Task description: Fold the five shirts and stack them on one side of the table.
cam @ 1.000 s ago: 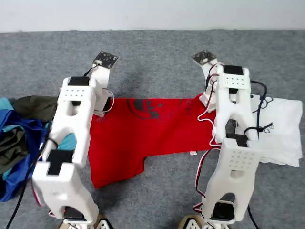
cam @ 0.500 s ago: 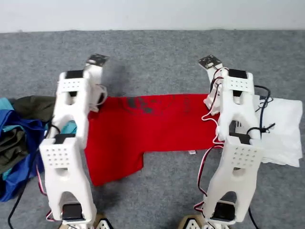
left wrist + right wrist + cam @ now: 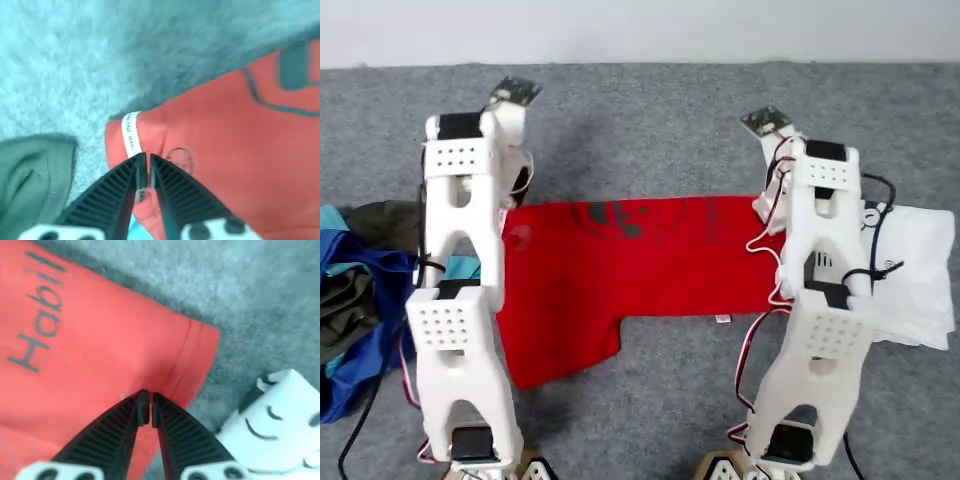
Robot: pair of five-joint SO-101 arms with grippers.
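left hand (image 3: 143,172) clamped shut on red shirt (image 3: 620,270) corner | right hand (image 3: 146,410) likewise | you hold the cloth between them flat, apparently for folding

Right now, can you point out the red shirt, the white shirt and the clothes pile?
red shirt (image 3: 650,270), high view, chest area
white shirt (image 3: 920,250), high view, right half
clothes pile (image 3: 365,262), high view, blue garment

Brightly and evenly lit, seemingly from overhead. Soft, faint shadow on the grey table (image 3: 575,150) just beside the left arm (image 3: 460,200); thin darker edge along the near hem of the red shirt (image 3: 620,260). In the left wrist view, a broad dim band across the table beyond the shirt.
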